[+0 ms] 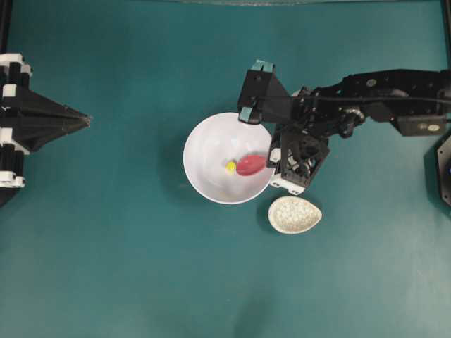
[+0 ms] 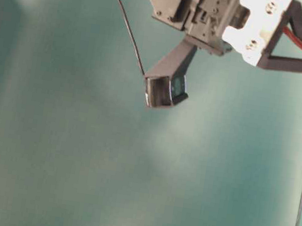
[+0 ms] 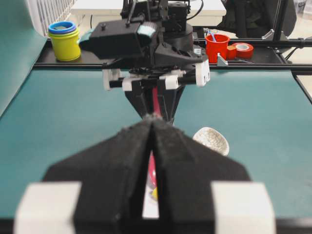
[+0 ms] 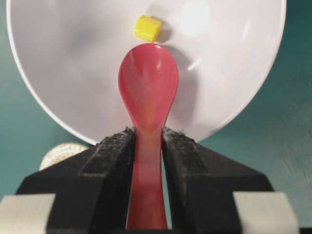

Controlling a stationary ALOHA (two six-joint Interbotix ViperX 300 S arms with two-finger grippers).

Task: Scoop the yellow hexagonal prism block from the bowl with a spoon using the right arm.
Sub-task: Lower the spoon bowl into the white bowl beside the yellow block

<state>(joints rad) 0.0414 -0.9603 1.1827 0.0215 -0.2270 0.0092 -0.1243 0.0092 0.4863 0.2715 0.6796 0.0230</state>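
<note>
Right wrist view shows the right gripper (image 4: 147,141) clamped on the handle of the spoon (image 4: 147,95), its red scoop reaching out over the inside of the white bowl (image 4: 58,73). Just beyond the scoop's tip lies the yellow hexagonal prism block (image 4: 147,28), on the bowl's floor, very close to the spoon. A speckled beige dish (image 1: 294,215) sits just beside the bowl on the teal table (image 1: 106,267). Far off at the table's edge, the left gripper (image 3: 152,127) has its fingers pressed together on nothing.
</note>
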